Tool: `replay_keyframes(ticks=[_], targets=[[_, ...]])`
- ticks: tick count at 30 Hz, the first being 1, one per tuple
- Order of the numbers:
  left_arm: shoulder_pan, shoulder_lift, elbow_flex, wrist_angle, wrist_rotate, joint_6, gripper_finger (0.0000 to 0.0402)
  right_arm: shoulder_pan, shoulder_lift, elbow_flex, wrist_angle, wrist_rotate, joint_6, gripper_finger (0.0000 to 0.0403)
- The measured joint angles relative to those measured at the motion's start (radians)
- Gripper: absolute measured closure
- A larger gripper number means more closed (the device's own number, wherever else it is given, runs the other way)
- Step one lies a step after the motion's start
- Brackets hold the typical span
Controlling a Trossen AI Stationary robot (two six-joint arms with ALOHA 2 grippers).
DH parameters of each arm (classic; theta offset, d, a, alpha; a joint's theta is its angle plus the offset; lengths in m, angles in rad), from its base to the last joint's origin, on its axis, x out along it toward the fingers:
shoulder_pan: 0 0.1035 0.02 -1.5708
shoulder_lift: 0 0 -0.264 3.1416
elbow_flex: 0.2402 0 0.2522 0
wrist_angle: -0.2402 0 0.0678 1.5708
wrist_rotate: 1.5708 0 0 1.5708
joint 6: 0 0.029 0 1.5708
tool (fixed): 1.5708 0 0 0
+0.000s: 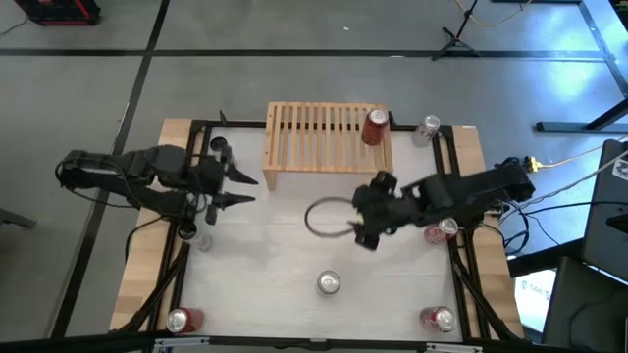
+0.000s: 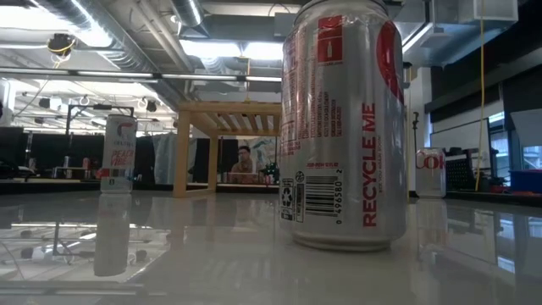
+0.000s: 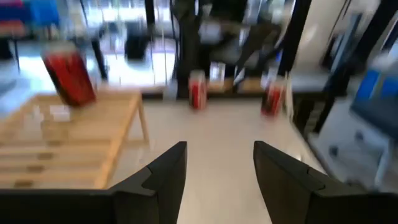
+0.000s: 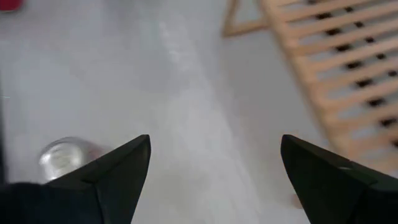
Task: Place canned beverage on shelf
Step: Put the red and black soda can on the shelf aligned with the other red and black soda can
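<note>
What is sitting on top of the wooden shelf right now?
One red can stands upright at the right end of the shelf. The remaining slats are bare. The space beneath it is hidden from above.

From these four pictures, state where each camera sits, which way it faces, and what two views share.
High: overhead, straight down on the table, both arms.
Low: at tabletop height, level past a silver can; no arm shows.
Left wrist: past the part-open left gripper toward the shelf.
Right wrist: down past the open right gripper at the tabletop.
Shared: the red can on the shelf shows in the high and left wrist views.
</note>
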Motion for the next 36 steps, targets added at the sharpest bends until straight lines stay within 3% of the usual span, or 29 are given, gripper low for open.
replay_keyframes(ticks=[4, 7, 11, 18, 20, 26, 32, 36], targets=[[-0.118, 0.144, 0.131, -0.105, -0.081, -0.075, 0.0223, 0.064, 0.000, -0.081, 0.122, -0.002, 0.002, 0.0054], [-0.186, 0.216, 0.194, -0.063, -0.065, -0.145, 0.0223, 0.110, 0.000, -0.122, 0.199, -0.010, -0.001, 0.0054], [-0.241, 0.285, 0.236, 0.133, -0.045, -0.199, 0.0223, 0.163, 0.000, -0.149, 0.289, -0.008, -0.015, 0.0054], [-0.260, 0.334, 0.246, 0.569, -0.034, -0.138, 0.0223, 0.221, 0.000, -0.149, 0.316, 0.002, -0.023, 0.0054], [-0.260, 0.335, 0.245, 0.625, -0.034, -0.111, 0.0223, 0.227, 0.000, -0.149, 0.317, 0.002, -0.024, 0.0054], [-0.270, 0.331, 0.245, 0.648, -0.023, -0.086, 0.0223, 0.225, 0.000, -0.149, 0.316, 0.001, -0.024, 0.0054], [-0.278, 0.334, 0.244, 0.568, 0.020, -0.086, 0.0223, 0.224, 0.000, -0.149, 0.315, 0.002, -0.050, 0.0054], [-0.278, 0.333, 0.244, 0.631, 0.017, -0.087, 0.0223, 0.224, 0.000, -0.149, 0.315, 0.018, -0.050, 0.0054]])
